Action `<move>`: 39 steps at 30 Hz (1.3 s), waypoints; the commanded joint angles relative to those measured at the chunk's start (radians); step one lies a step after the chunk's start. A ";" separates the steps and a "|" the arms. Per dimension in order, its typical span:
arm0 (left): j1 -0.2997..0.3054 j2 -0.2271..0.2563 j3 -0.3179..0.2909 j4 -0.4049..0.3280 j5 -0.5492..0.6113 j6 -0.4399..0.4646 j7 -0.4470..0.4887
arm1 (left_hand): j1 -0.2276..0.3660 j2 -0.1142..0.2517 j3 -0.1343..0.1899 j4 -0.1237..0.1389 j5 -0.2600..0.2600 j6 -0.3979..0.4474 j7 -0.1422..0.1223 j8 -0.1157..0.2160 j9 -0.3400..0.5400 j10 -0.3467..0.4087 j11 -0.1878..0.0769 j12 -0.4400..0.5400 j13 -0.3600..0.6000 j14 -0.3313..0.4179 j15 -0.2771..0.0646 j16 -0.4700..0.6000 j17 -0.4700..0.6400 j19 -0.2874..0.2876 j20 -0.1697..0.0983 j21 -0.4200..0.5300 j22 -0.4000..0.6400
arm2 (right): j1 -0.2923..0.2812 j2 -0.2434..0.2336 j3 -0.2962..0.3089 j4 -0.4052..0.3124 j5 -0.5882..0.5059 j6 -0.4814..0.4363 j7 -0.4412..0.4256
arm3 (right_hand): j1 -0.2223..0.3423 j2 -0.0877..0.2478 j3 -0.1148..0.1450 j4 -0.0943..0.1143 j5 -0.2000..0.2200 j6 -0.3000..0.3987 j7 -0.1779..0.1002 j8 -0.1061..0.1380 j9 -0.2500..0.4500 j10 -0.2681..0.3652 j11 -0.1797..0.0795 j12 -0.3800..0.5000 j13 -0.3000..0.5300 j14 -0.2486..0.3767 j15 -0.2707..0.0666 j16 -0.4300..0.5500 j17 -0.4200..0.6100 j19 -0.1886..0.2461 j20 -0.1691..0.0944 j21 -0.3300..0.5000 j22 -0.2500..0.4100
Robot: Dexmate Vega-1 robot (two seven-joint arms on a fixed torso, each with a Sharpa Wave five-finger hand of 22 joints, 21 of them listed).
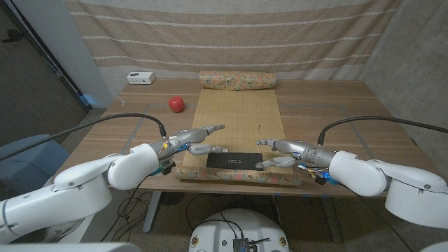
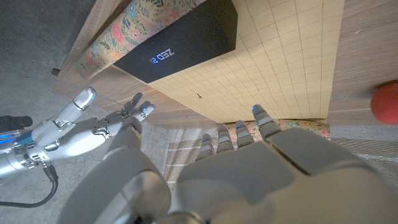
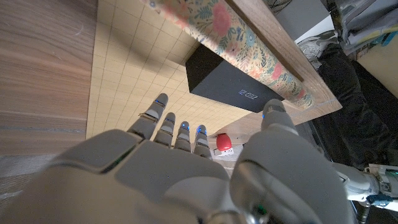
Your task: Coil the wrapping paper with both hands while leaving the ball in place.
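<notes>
The wrapping paper [image 1: 238, 119] lies unrolled down the middle of the table, tan gridded side up, with a floral roll at its far end [image 1: 238, 80] and another at its near edge [image 1: 238, 176]. A black box [image 1: 234, 160] sits on the paper just behind the near roll. The red ball [image 1: 176, 103] rests on the bare wood left of the paper. My left hand [image 1: 199, 140] hovers at the paper's left edge and my right hand [image 1: 280, 150] at its right edge. Both have their fingers spread, hold nothing, and flank the box [image 2: 180, 40] [image 3: 239, 81].
A small white device [image 1: 141, 78] stands at the back left corner. A striped curtain hangs behind the table. Bare wood [image 1: 329, 112] lies on both sides of the paper. The ball [image 2: 385, 102] [image 3: 224, 142] also appears in both wrist views.
</notes>
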 commanded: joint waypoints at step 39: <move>-0.118 0.003 0.315 -0.034 0.602 0.183 -0.151 | 0.367 -0.044 -0.086 0.026 0.065 -0.633 0.011 -0.048 0.016 -0.432 0.065 -0.045 0.030 -0.301 0.055 -0.013 0.014 -0.270 0.020 -0.041 0.013 | 0.232 0.210 -0.399 -0.010 -0.601 -0.123 0.325 | 0.188 -0.056 -0.001 -0.034 0.085 -0.305 0.063 -0.009 0.008 -0.264 0.038 -0.006 0.007 -0.198 0.023 -0.012 0.003 -0.103 -0.007 -0.011 0.003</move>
